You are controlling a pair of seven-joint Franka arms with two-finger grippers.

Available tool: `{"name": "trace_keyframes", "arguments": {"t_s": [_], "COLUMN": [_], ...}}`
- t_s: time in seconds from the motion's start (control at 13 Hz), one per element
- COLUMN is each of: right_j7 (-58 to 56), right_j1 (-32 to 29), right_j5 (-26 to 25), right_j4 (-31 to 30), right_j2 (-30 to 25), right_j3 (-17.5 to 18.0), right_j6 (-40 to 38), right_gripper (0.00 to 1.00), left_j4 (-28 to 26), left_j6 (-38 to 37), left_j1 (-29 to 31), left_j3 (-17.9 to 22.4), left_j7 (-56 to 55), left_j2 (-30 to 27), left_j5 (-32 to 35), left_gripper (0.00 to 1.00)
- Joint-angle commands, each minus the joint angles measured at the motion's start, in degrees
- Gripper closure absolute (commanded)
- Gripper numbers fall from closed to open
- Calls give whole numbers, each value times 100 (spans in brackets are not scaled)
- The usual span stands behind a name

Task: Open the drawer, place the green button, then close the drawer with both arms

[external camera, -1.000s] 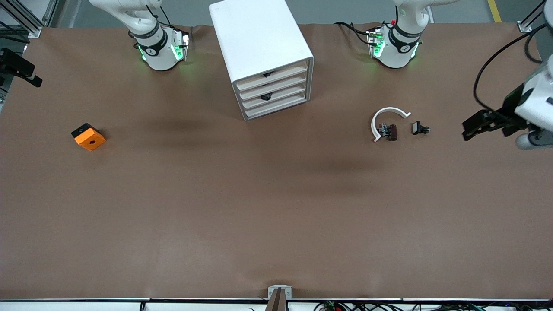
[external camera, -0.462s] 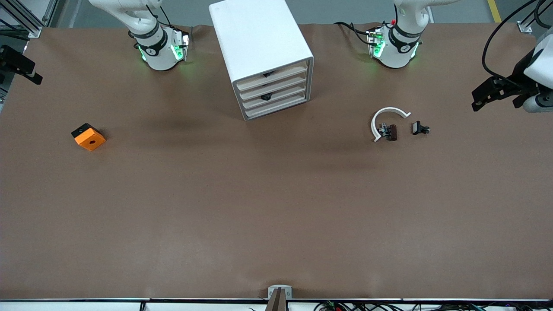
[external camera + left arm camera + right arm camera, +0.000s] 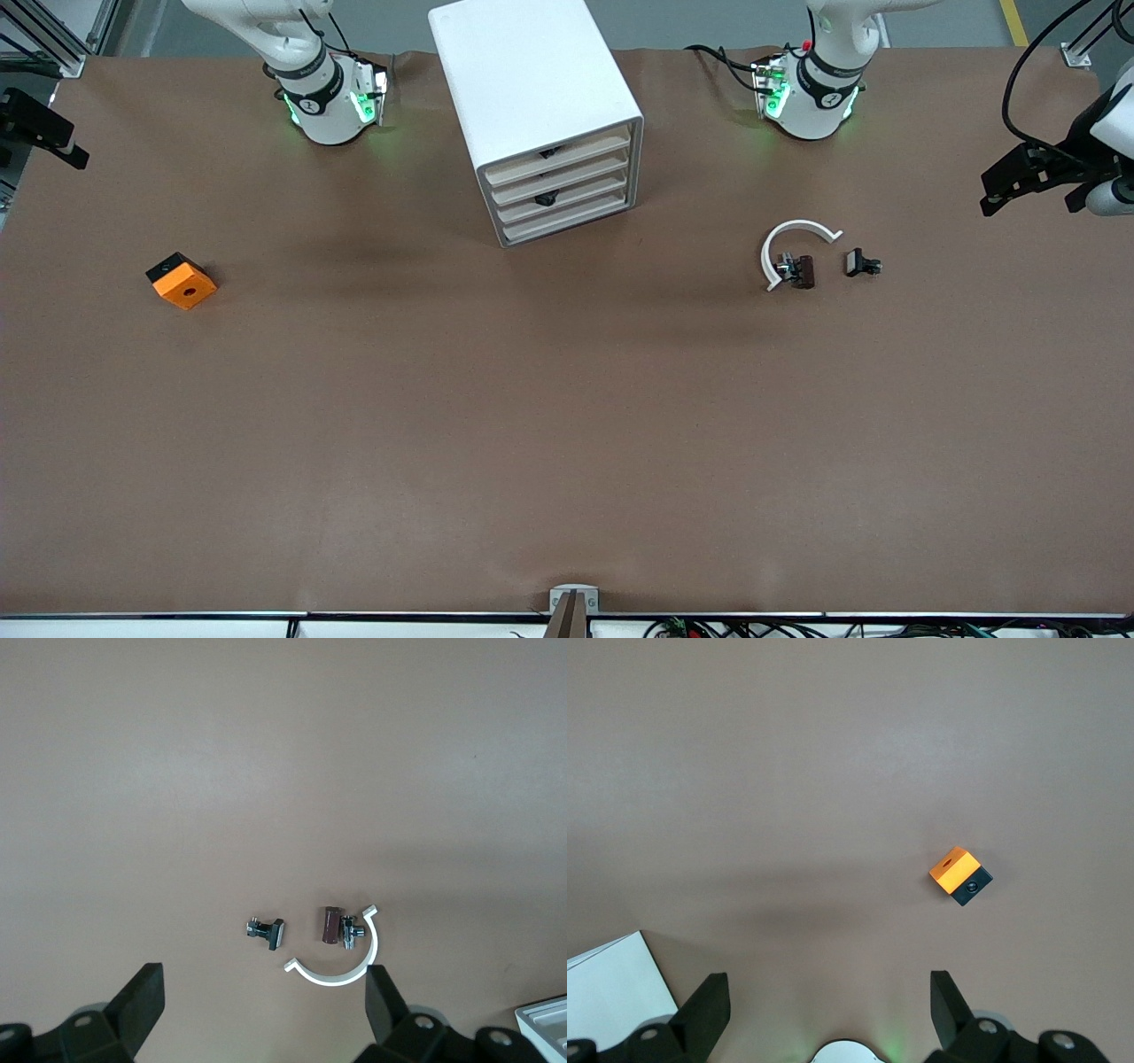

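We take the white cabinet [image 3: 536,115] as our landmark; it stands on the brown table [image 3: 567,425] between the two arm bases, its four cream drawer fronts facing the front camera at a slight angle. The third drawer [image 3: 560,203] from the top is closed, flush with its neighbours.

We cannot find the green-capped button in any view; dark items show at the slots of the first and third drawers, but we cannot tell what they are.

The left gripper [image 3: 997,186] hangs over the table edge at the left arm's end, well apart from the cabinet. In the left wrist view its fingers [image 3: 137,1005] stand wide apart and hold nothing.

The right gripper [image 3: 49,142] sits at the right arm's end of the table, also well apart from the cabinet. Its fingers [image 3: 709,1010] are spread wide and empty.

Toward the left arm's end from the cabinet, and nearer the front camera, we see a white arc [image 3: 793,244] with a small brown part [image 3: 802,271] touching it and a small black part [image 3: 859,262] just beside it. Toward the right arm's end lies an orange cube [image 3: 182,281].
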Motion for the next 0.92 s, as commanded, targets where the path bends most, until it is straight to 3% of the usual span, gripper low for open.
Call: {"name": "trace_keyframes", "arguments": {"t_s": [0.0,0.85], "right_j7": [34,-247], "right_j1": [-36,43], "right_j5": [23,23], "right_j4": [-126,-99], "right_j2": [-150,-150], "right_j3": [70,44], "right_j6": [9,-61], "right_gripper": [0,0], "left_j4": [43,306], "left_j6": [-25,-394], "left_j1": [-27,-80], "left_j3": [33,-19], "left_j7": [135,179], "left_j2": [-35,88], "left_j5": [-83,-83], "left_gripper": [0,0]}}
